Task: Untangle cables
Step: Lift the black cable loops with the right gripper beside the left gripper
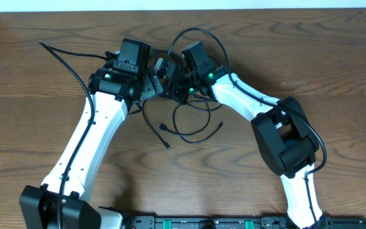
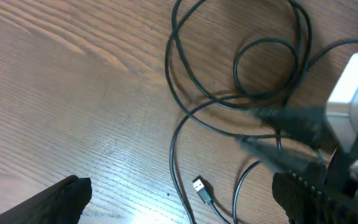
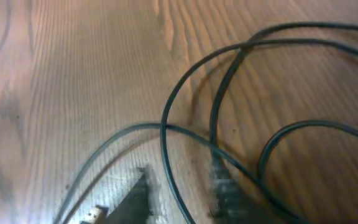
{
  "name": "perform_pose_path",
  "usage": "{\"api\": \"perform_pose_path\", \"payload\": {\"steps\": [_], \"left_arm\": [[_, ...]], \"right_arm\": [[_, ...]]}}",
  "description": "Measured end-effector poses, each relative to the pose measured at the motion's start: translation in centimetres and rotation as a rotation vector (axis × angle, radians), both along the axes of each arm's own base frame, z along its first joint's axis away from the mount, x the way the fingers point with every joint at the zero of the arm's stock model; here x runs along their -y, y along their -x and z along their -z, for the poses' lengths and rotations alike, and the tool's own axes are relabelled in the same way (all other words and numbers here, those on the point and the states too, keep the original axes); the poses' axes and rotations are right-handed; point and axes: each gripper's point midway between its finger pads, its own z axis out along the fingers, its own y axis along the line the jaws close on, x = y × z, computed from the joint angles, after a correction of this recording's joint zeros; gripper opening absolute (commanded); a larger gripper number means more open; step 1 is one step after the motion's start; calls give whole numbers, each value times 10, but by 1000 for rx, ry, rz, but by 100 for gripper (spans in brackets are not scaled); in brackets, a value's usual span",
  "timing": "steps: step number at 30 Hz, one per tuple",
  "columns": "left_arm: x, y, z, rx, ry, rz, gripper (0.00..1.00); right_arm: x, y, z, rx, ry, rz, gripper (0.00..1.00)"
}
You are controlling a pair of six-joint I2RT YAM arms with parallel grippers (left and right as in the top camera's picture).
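A tangle of thin black cables [image 1: 199, 130] lies on the wooden table between my two grippers. My left gripper [image 1: 156, 86] [image 2: 182, 188] is wide open over the table. A cable strand [image 2: 174, 155] and a USB plug [image 2: 199, 185] lie between its fingers, and neither is touched. My right gripper [image 1: 173, 84] [image 3: 182, 186] faces it closely. Its blurred fingertips [image 3: 138, 193] stand apart with one black strand [image 3: 166, 168] running through the gap, not pinched. Loops of cable [image 3: 241, 56] lie beyond.
The same USB plug shows at the bottom left of the right wrist view. The right gripper's fingers [image 2: 284, 118] and white body [image 2: 353, 87] crowd the right side of the left wrist view. A black rail [image 1: 202, 222] runs along the table's front edge.
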Motion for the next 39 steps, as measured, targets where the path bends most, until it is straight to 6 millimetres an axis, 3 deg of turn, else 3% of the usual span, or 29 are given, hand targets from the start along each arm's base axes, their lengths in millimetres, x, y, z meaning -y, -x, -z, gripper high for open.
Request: {"api": "perform_pose_path", "payload": {"steps": [3, 4, 6, 7, 11, 13, 14, 17, 20, 21, 24, 33, 39], "left_arm": [[0, 0, 0, 0, 0, 0, 100], [0, 0, 0, 1, 0, 0, 100], [0, 0, 0, 1, 0, 0, 100], [0, 0, 0, 0, 0, 0, 100], [0, 0, 0, 0, 0, 0, 100], [0, 0, 0, 0, 0, 0, 100], [0, 0, 0, 0, 0, 0, 100], [0, 0, 0, 0, 0, 0, 100], [0, 0, 0, 0, 0, 0, 100], [0, 0, 0, 0, 0, 0, 100], [0, 0, 0, 0, 0, 0, 100], [0, 0, 0, 0, 0, 0, 100], [0, 0, 0, 0, 0, 0, 100]], "right_arm": [[8, -10, -7, -19, -15, 49, 77], [10, -13, -11, -13, -20, 55, 80], [21, -26, -27, -9, -44, 106, 89], [28, -32, -38, -7, -61, 135, 99], [64, -55, -88, -4, -118, 256, 95], [81, -59, -98, -30, -116, 302, 83], [88, -61, -98, -42, -109, 320, 83], [112, -57, -75, -147, -16, 397, 80], [123, -42, -45, -254, 74, 422, 77], [125, -37, -36, -277, 102, 414, 72], [124, -22, -17, -277, 172, 346, 58], [110, -3, 32, -236, 263, 172, 54], [109, -8, 49, -199, 277, 139, 49]]}}
